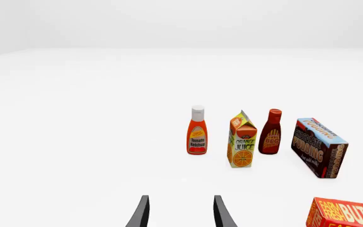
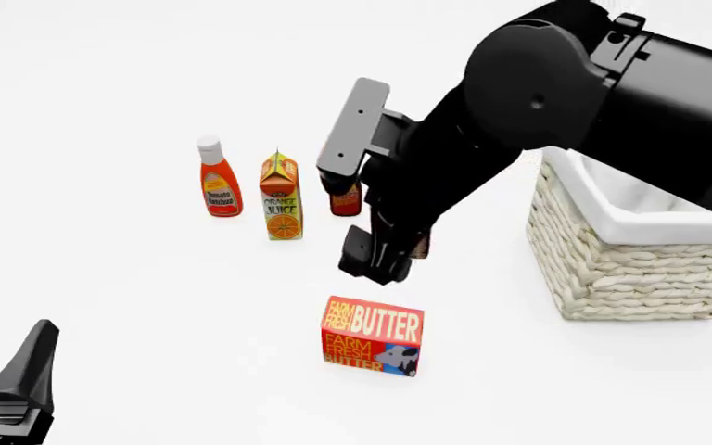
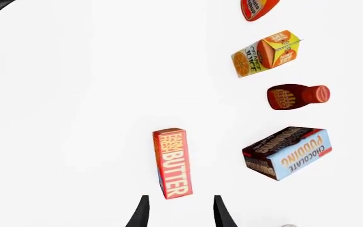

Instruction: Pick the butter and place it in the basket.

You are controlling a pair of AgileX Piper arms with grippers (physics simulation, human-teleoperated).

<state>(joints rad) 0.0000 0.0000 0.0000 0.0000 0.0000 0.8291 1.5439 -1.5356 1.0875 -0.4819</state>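
Your right gripper [image 2: 375,255] hangs above the table [image 2: 146,306] w/ jaws spread and nothing between them; in the right wrist view the butter [image 3: 172,162] sits just ahead of the fingertips [image 3: 142,210], not touched. In the front view the butter [image 2: 373,336] stands on the table at approx 6 o'clock from that gripper, close below it, lettering facing you. The basket [image 2: 634,250] is at 3 o'clock from the butter, well apart, on the right side of the table.

Your left gripper [image 2: 16,385] is low at 9 o'clock from the butter, far off, fingers [image 1: 143,213] parted and empty.

Behind the butter, approx 11 o'clock: ketchup bottle [image 2: 218,178], orange juice carton [image 2: 282,197], BBQ sauce bottle [image 1: 271,132] and chocolate pudding box [image 1: 319,147], the last two mostly hidden by your right arm in the front view.
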